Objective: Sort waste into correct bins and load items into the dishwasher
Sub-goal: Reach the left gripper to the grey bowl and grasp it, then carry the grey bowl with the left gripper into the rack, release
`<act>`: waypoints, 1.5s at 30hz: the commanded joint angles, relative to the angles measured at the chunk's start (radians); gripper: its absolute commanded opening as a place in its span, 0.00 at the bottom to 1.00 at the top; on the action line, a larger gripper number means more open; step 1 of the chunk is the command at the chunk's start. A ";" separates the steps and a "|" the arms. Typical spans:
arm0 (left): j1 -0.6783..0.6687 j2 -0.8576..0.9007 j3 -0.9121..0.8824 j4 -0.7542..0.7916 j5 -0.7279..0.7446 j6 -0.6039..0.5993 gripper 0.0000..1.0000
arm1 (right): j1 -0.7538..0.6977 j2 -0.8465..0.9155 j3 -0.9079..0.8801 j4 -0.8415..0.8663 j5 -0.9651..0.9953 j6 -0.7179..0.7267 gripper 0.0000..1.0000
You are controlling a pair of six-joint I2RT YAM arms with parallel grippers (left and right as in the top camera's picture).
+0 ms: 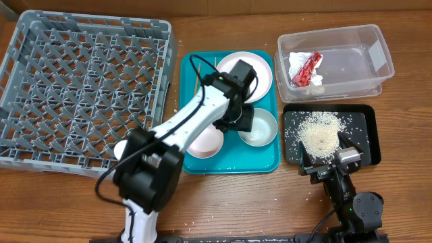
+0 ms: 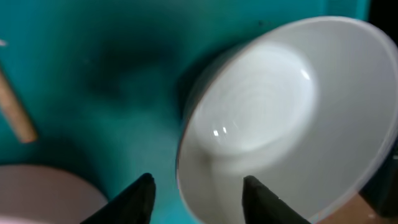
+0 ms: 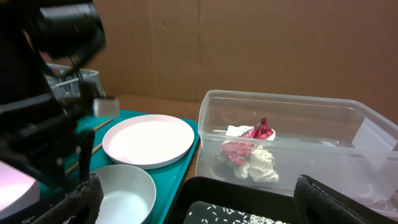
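Observation:
My left gripper (image 1: 241,120) is open over the teal tray, its fingers (image 2: 199,199) straddling the left rim of the pale green bowl (image 1: 262,129) (image 2: 280,112). The pink bowl (image 1: 206,143) sits left of it. The pink plate (image 1: 262,73) and chopsticks (image 1: 196,81) lie behind it on the tray. The red wrapper (image 1: 308,67) and napkin (image 1: 295,66) lie in the clear tub (image 1: 378,47). Rice (image 1: 318,131) is piled in the black tray (image 1: 368,135). My right gripper (image 1: 331,162) (image 3: 205,205) is open and empty at the black tray's front edge.
The grey dish rack (image 1: 81,88) fills the left of the table and holds a white dish, partly hidden by my left arm. The teal tray (image 1: 229,162) lies between the rack and the bins. Stray rice grains dot the table front.

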 commanded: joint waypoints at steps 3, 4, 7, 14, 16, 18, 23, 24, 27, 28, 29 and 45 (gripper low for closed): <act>-0.001 0.060 0.000 0.017 0.022 0.013 0.13 | 0.006 -0.012 -0.011 0.006 0.002 -0.001 1.00; 0.001 0.056 0.003 0.015 0.031 0.013 0.04 | 0.006 -0.012 -0.011 0.006 0.002 -0.001 1.00; 0.016 0.034 0.036 -0.021 0.032 0.013 0.04 | 0.006 -0.012 -0.011 0.006 0.002 -0.001 1.00; 0.100 -0.099 0.220 -0.245 -0.127 0.014 0.04 | 0.006 -0.012 -0.011 0.006 0.002 -0.001 1.00; 0.132 -0.150 0.271 -0.323 -0.298 0.015 0.04 | 0.006 -0.012 -0.011 0.006 0.002 -0.001 1.00; 0.163 -0.198 0.298 -0.385 -0.514 0.018 0.04 | 0.006 -0.012 -0.011 0.006 0.002 -0.001 1.00; 0.248 -0.277 0.300 -0.458 -0.961 0.018 0.04 | 0.006 -0.012 -0.011 0.006 0.002 -0.001 1.00; 0.276 -0.283 0.300 -0.460 -1.026 0.018 0.04 | 0.006 -0.012 -0.011 0.006 0.002 -0.001 1.00; 0.330 -0.277 0.299 -0.454 -1.110 0.017 0.04 | 0.006 -0.012 -0.011 0.006 0.002 -0.001 1.00; 0.349 -0.270 0.299 -0.449 -1.131 0.017 0.04 | 0.006 -0.012 -0.011 0.006 0.002 -0.001 1.00; 0.368 -0.261 0.299 -0.443 -1.154 0.017 0.04 | 0.006 -0.012 -0.011 0.006 0.002 -0.001 1.00; 0.426 0.070 0.298 -0.410 -1.376 0.006 0.04 | 0.006 -0.012 -0.011 0.006 0.002 -0.001 1.00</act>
